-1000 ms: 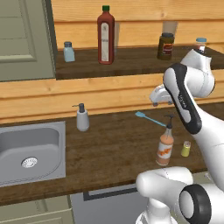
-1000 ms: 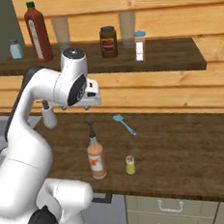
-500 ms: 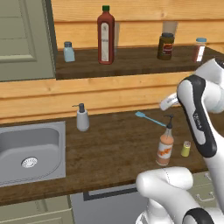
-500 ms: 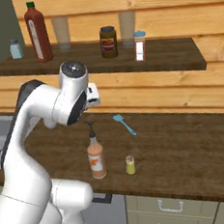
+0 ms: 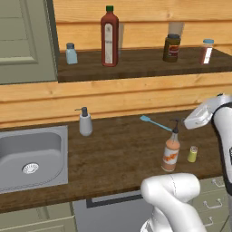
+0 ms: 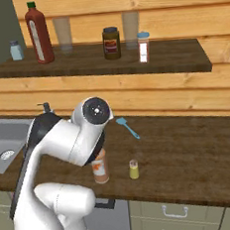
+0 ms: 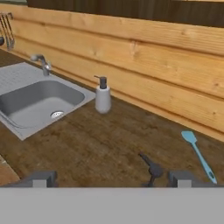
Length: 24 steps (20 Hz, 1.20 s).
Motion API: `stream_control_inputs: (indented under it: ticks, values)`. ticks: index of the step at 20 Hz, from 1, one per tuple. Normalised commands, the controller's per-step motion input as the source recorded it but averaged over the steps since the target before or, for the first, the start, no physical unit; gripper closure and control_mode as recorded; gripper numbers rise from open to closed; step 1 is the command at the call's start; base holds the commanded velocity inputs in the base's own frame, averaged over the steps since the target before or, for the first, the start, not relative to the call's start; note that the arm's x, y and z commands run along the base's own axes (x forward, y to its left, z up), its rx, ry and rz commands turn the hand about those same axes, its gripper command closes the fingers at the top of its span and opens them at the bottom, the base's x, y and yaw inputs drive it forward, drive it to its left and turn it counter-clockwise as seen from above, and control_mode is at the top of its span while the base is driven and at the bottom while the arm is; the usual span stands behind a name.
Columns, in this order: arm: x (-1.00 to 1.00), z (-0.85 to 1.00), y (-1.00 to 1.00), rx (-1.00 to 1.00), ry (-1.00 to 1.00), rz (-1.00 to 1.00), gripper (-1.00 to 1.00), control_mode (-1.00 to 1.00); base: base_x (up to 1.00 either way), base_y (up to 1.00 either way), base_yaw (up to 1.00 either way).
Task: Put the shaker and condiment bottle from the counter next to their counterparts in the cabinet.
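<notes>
Your gripper (image 7: 109, 179) stands with its jaws spread wide and nothing between them, the two dark fingertips (image 7: 41, 178) rising at the bottom edge of the hand view with open wood between them. The condiment bottle (image 5: 171, 152) stands upright on the counter (image 5: 118, 154) in the lower right of the left base view, and in the right base view it sits low and left of centre, partly behind the arm. In the hand view only its thin dark nozzle (image 7: 148, 165) pokes up at the bottom, right of the middle and close to the right fingertip. So the bottle lies just below the hand and a little off toward that right finger, and its long axis runs straight up toward you. You would need to shift the hand that way to centre the jaws on it, then come down so the fingers close on the body below the nozzle. The shaker (image 5: 193, 154) stands just beside the bottle, on its right in both base views, so mind it as you descend. Up in the cabinet (image 5: 136, 63), the red bottle (image 5: 109, 36) and the pale blue shaker (image 5: 70, 53) stand at the upper left of the left base view, well apart from the hand
</notes>
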Motion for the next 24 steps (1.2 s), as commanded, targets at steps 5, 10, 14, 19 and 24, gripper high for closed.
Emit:
stream_control_inputs:
  ticks: [5, 10, 14, 19, 24]
  values:
    - [-0.33, 0.00, -0.18, 0.18, -0.10, 0.08, -1.00, -1.00, 0.00, 0.00, 0.00]
    - [-0.14, 0.00, -0.09, 0.11, -0.09, 0.03, -1.00, -1.00, 0.00, 0.00, 0.00]
    - [-0.07, 0.00, -0.05, 0.05, -0.05, 0.01, -1.00, -1.00, 0.00, 0.00, 0.00]
    - [-0.10, 0.00, 0.00, 0.00, -0.05, 0.06, -1.00, -1.00, 0.00, 0.00, 0.00]
    - [-0.14, -0.11, 0.00, 0.00, -0.07, 0.08, -1.00, -1.00, 0.00, 0.00, 0.00]
